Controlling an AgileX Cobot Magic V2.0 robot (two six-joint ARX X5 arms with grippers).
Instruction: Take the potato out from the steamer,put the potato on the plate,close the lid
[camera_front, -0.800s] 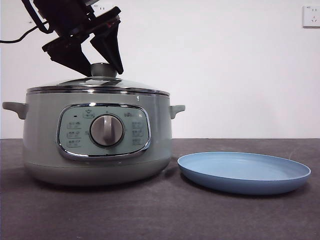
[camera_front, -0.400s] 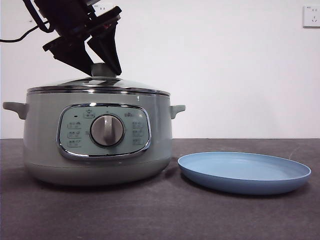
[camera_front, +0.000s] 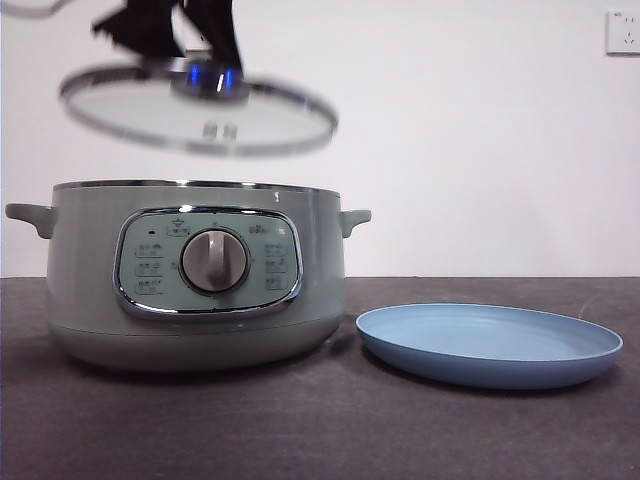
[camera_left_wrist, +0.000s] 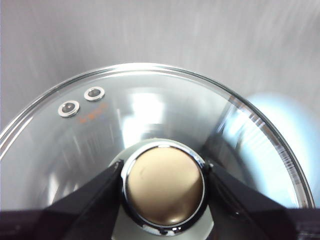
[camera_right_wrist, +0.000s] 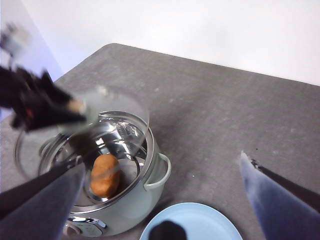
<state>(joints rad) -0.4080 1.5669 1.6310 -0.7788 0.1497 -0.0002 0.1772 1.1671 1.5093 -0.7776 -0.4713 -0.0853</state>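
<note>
Two jaws of your left end effector (camera_left_wrist: 164, 172) clench the lid (camera_front: 198, 105) by its knob above the steamer (camera_front: 190, 275); carry it level and clear before your released right end effector (camera_right_wrist: 160, 200) reaches the potato (camera_right_wrist: 105, 174).

Left gripper (camera_left_wrist: 163, 186) — two black wedge-shaped jaws; right gripper (camera_right_wrist: 162, 200) jaws blurred, apparently dark grey-black.

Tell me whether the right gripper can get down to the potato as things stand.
Not yet. The left gripper holds the lid by its knob, clear above the steamer, but the potato still lies beneath it. The right gripper hangs open above, but the raised lid overhangs the pot.
</note>
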